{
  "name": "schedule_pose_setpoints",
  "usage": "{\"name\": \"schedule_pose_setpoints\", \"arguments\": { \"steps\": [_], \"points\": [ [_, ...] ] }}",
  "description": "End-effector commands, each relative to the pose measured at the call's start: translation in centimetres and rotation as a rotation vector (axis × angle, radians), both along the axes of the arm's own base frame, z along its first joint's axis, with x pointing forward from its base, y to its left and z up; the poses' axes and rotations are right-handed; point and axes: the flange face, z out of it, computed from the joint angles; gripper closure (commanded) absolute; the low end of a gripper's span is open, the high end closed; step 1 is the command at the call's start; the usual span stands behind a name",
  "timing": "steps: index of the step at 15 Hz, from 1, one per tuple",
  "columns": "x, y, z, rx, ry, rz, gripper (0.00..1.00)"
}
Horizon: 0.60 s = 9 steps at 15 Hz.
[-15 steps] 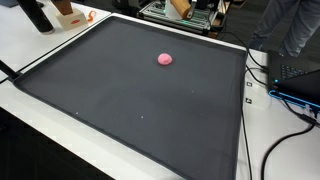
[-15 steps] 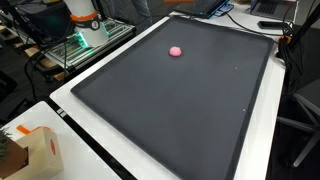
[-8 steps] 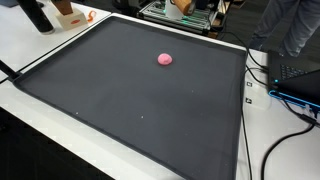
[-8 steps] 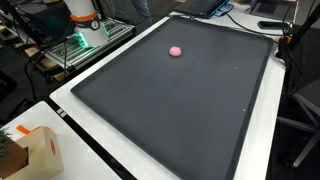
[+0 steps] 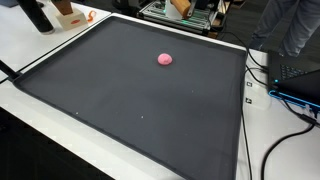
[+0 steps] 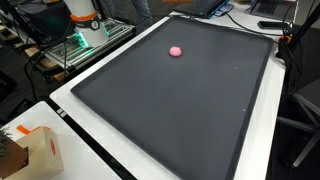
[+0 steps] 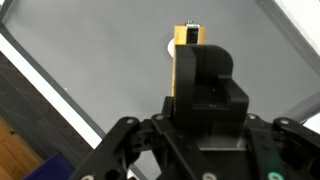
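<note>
The hand (image 7: 190,50) hung high over the mat (image 5: 120,100), open or closed I couldn't tell, leaving the ball (image 5: 165,59) well in from the edges clear to reach from above.

Black mat (image 5: 150,100) covers white table (image 5: 45,50); cables (image 5: 297,127) along edge.

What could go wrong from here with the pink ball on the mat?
1. The pink ball is round and lies loose on the flat black mat; a slight nudge may send it rolling away.
2. Several cables lie right by the mat's edge; a wide swing on that side could snag them.
</note>
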Motion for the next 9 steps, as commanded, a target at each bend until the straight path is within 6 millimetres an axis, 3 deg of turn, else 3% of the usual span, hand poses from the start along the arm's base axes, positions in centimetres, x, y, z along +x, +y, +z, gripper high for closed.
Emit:
{"name": "schedule_pose_setpoints", "arguments": {
  "steps": [1, 9],
  "points": [
    [1.3, -0.8, -2.9, 0.042, 0.061, 0.055, 0.76],
    [2.6, -4.3, -10.2, 0.131, 0.165, 0.193, 0.76]
  ]
}}
